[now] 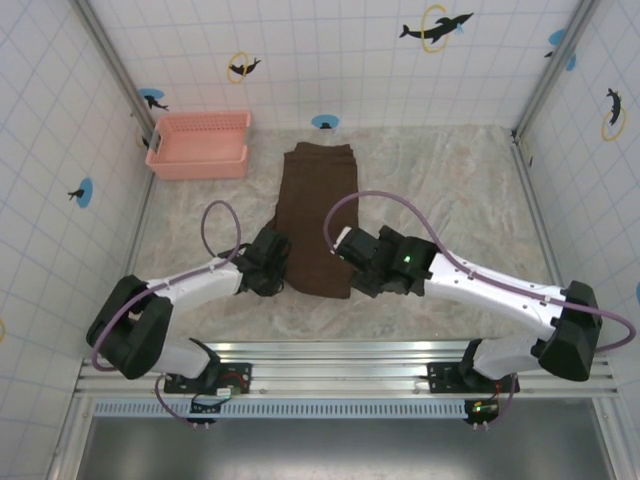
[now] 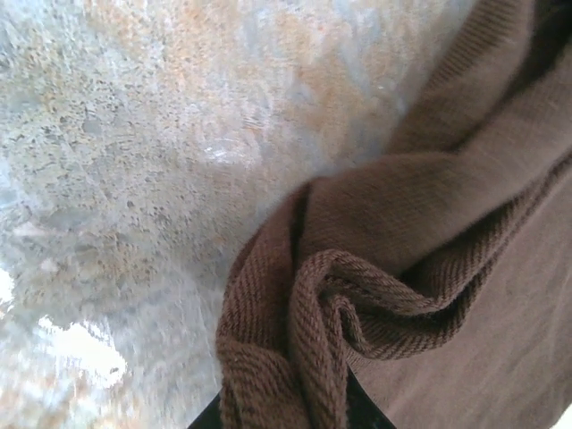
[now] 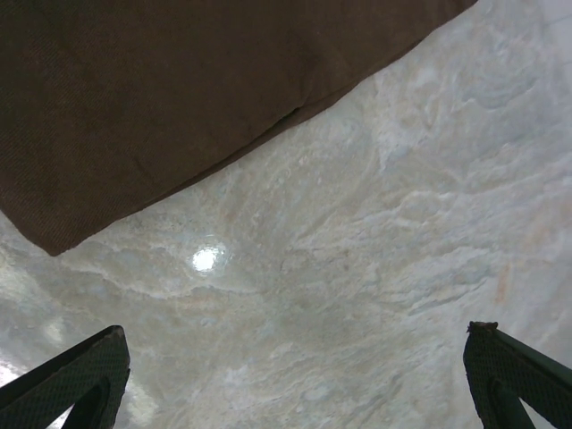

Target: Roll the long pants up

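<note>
The long pants (image 1: 318, 215) lie folded into a long dark-brown strip down the middle of the marble table. My left gripper (image 1: 272, 262) sits at the strip's near left edge. In the left wrist view this gripper (image 2: 286, 418) is shut on a bunched, twisted fold of the pants (image 2: 357, 295). My right gripper (image 1: 352, 268) hovers at the near right corner of the strip. Its fingers (image 3: 76, 380) stand wide open over bare table, nothing between them, and the pants' corner (image 3: 179, 98) lies just ahead of them.
A pink plastic basket (image 1: 199, 144) stands at the back left, against the tiled wall. Bare marble tabletop (image 1: 450, 190) spreads right of the pants. A metal rail (image 1: 340, 375) carrying the arm bases runs along the near edge.
</note>
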You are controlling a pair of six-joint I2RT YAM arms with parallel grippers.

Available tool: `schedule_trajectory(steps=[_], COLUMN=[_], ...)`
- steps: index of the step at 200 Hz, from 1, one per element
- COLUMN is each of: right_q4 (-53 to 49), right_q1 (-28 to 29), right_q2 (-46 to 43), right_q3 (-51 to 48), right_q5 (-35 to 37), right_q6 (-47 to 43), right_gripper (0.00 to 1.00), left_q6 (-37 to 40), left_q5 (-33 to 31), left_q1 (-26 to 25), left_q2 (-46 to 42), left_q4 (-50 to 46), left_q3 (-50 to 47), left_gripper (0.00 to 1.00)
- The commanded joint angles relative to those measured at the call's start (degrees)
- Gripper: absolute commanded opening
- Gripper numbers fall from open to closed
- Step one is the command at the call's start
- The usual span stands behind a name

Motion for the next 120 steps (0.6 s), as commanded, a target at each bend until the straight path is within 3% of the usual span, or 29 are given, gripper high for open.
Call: schedule_trajectory(steps=[1, 15, 47, 120], right_q4=[5.76, 8.73, 14.93, 17.96], right_q1=[2.92, 3.96, 7.04, 16.76], right_q2=[0.03, 0.48, 3.17, 14.01], right_q3=[-3.57, -5.37, -8.42, -4.35], right_q5=[8.78, 10.07, 13.53, 19.06], right_q6=[-5.03, -6.31, -9.76, -12.00], right_gripper=[0.99, 0.99, 0.99, 0.99], left_q6=[2.67, 2.88, 5.08, 6.90], left_q5=[4.49, 7.07, 11.71, 12.81], left_q1=[3.09, 4.92, 7.43, 9.86], left_q2=[1.76, 4.54, 11.65, 19.78], left_q4=[-17.96, -24.18, -26.16, -27.71], left_q3=[6.61, 11.05, 16.60, 20.92], left_gripper=[0.00, 0.00, 0.00, 0.00])
